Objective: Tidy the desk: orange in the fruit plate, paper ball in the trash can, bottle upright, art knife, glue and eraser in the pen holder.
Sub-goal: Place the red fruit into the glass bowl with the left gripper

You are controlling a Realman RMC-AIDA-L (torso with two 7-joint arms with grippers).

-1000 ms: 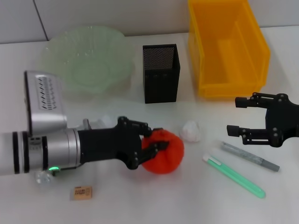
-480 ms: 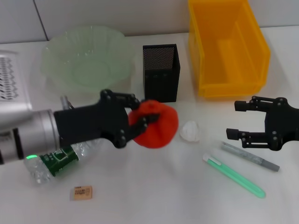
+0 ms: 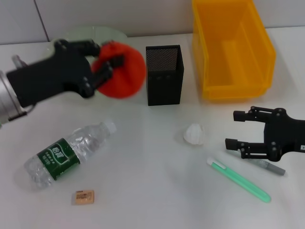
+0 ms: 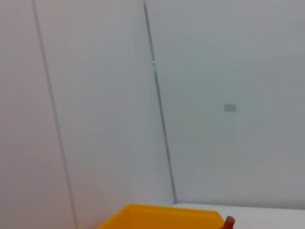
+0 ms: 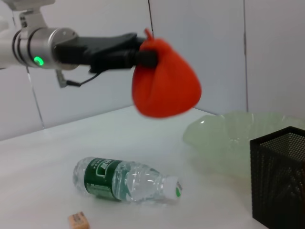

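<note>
My left gripper (image 3: 110,67) is shut on the orange (image 3: 121,71) and holds it in the air over the near right rim of the pale green fruit plate (image 3: 90,31). In the right wrist view the orange (image 5: 164,81) hangs well above the plate (image 5: 228,143). The bottle (image 3: 71,152) lies on its side at front left, with the eraser (image 3: 83,196) in front of it. The paper ball (image 3: 194,134) sits mid-table. My right gripper (image 3: 233,129) is open, low over the grey glue (image 3: 270,167), beside the green art knife (image 3: 238,180). The black mesh pen holder (image 3: 164,74) stands at centre back.
The yellow trash can (image 3: 233,47) stands at back right, next to the pen holder. A white wall runs behind the desk. The left wrist view shows only wall panels, the yellow trash can's rim (image 4: 162,217) and a bit of the orange.
The left arm has lifted the orange from the desk and carried it back and left, up to the fruit plate. This uncovered the lying bottle. The right gripper drifted slightly down and left.
</note>
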